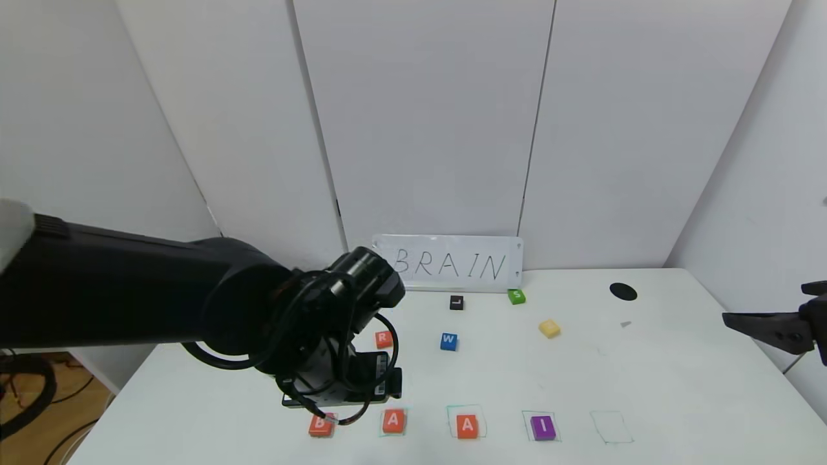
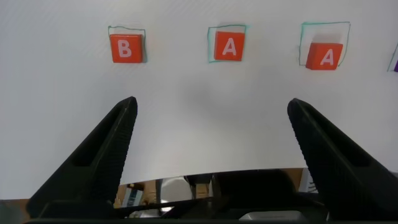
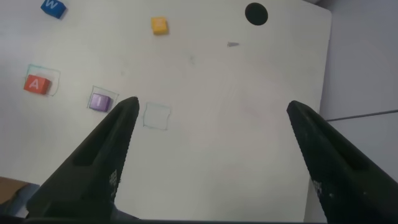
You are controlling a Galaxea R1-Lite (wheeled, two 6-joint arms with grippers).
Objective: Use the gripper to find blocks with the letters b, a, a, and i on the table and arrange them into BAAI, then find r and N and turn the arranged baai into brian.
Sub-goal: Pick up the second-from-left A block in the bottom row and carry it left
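Observation:
On the white table (image 1: 646,374), orange B (image 1: 321,425), orange A (image 1: 393,420), a second orange A (image 1: 467,426) and purple I (image 1: 543,427) lie in a row in green outlines near the front edge. The orange R (image 1: 384,339) lies behind them, and the pale yellow N (image 1: 550,328) is farther right. My left gripper (image 1: 345,391) hovers just in front of B and the first A. It is open and empty in its wrist view (image 2: 211,104), which shows B (image 2: 125,48) and both A blocks (image 2: 229,46) (image 2: 324,57). My right gripper (image 3: 212,106) is open and empty at the right table edge (image 1: 769,326).
A fifth green outline (image 1: 611,427), right of I, holds nothing. A blue W block (image 1: 449,341), a black L block (image 1: 457,302) and a green S block (image 1: 516,296) lie mid-table. A BRAIN sign (image 1: 449,263) leans on the back wall. A black hole (image 1: 623,291) is at the far right.

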